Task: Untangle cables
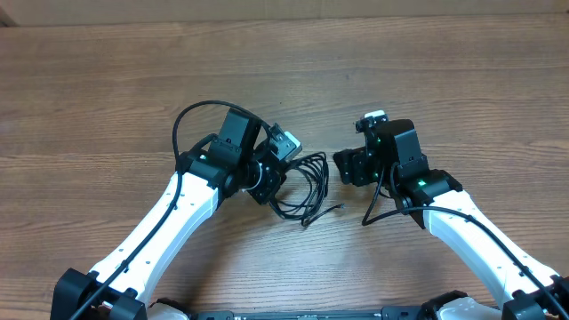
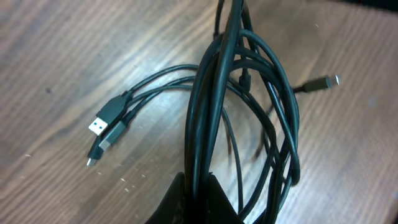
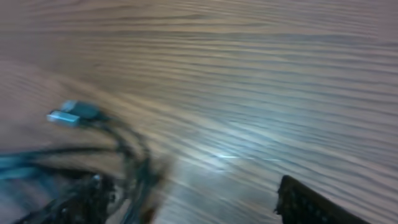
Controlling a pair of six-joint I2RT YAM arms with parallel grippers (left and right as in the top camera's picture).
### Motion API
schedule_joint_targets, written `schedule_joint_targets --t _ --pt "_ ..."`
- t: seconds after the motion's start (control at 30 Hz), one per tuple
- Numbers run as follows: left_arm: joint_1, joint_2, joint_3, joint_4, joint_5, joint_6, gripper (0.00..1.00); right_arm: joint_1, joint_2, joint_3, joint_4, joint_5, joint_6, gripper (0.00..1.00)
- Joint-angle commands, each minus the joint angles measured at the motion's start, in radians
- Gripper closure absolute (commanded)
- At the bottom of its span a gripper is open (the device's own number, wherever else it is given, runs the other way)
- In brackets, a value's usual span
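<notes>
The cables (image 1: 311,180) hang as a tangled bundle of thin black cords above the wooden table between my two arms. My left gripper (image 1: 271,185) is shut on the bundle. In the left wrist view several strands run up out of that gripper (image 2: 198,199), two USB plugs (image 2: 104,124) lie to the left, and a small plug (image 2: 326,82) points right. My right gripper (image 1: 345,167) is just right of the bundle and is open. In the blurred right wrist view a silver-tipped plug (image 3: 65,116) and cords show at the left, beside that gripper (image 3: 193,205), with bare table between its fingers.
The wooden table (image 1: 107,71) extends all round the arms. A thicker black wire (image 1: 188,120) loops off my left arm, and another (image 1: 378,200) hangs from my right arm. One loose cable end (image 1: 338,209) sticks out to the right.
</notes>
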Motion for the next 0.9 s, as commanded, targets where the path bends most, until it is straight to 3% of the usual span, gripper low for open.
schedule_joint_targets --t 0.0,0.33,0.43,0.87 --pt "0.004 -0.014 0.009 0.020 -0.018 -0.027 0.96 -0.003 0.005 0.027 0.022 -0.159 0.004 0.12" --pt "0.002 -0.014 0.009 0.029 0.017 -0.034 0.96 -0.003 0.005 0.027 0.043 -0.202 0.003 0.11" --pt "0.001 -0.014 0.009 0.031 0.075 -0.033 0.96 -0.003 0.005 0.027 0.043 -0.175 0.001 0.11" --pt "0.001 -0.014 0.009 0.031 0.078 -0.032 0.96 -0.003 0.005 0.027 0.055 -0.007 -0.016 0.08"
